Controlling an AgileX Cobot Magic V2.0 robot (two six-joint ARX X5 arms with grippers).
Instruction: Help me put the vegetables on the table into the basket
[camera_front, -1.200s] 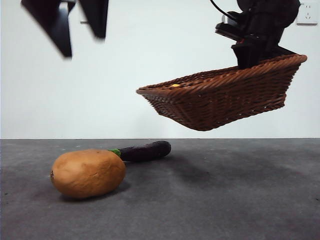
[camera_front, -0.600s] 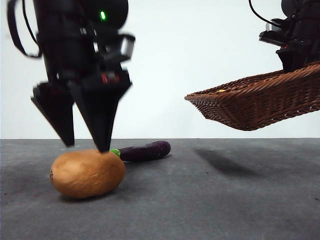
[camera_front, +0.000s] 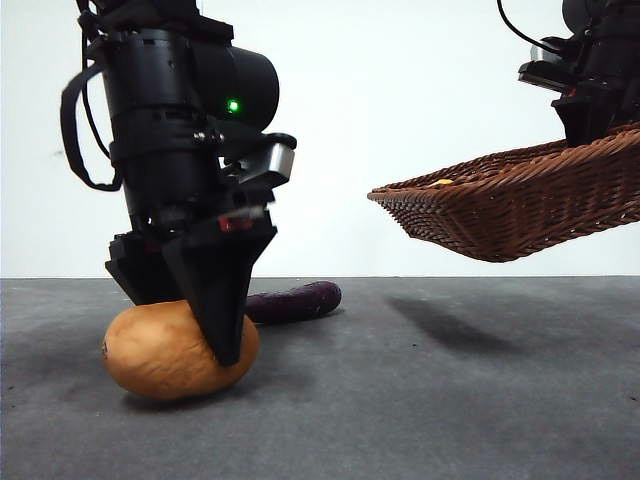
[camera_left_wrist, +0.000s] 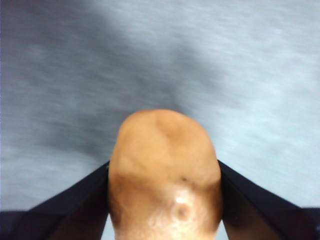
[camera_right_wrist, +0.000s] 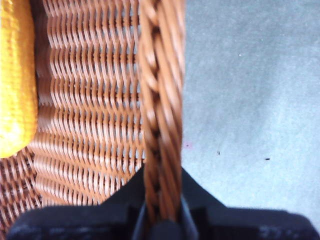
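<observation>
1. Left pincer (camera_front: 190, 325) is lowered onto the potato (camera_front: 170, 350), with one black jaw seen on each side of it in the left wrist view (camera_left_wrist: 165, 200); the jaws are spread around the potato (camera_left_wrist: 165, 170), and whether they press on it cannot be told.
2. One jaw is seen in front of the potato in the front view, its tip near the table (camera_front: 450, 400).
3. The potato is rested on the table, at the left of the front view.
4. The eggplant (camera_front: 295, 301) is laid on the table just behind the potato, partly hidden by the pincer.
5. Right pincer (camera_right_wrist: 160, 220) is clamped on the braided rim of the basket (camera_right_wrist: 160, 100), one jaw on each side of the rim.
6. The basket (camera_front: 520, 210) is held in the air, tilted, at the upper right of the front view, well apart from the potato.
7. The corn (camera_right_wrist: 15, 80) is lain inside the basket; a small yellow part (camera_front: 440, 182) is shown above the rim in the front view.
</observation>
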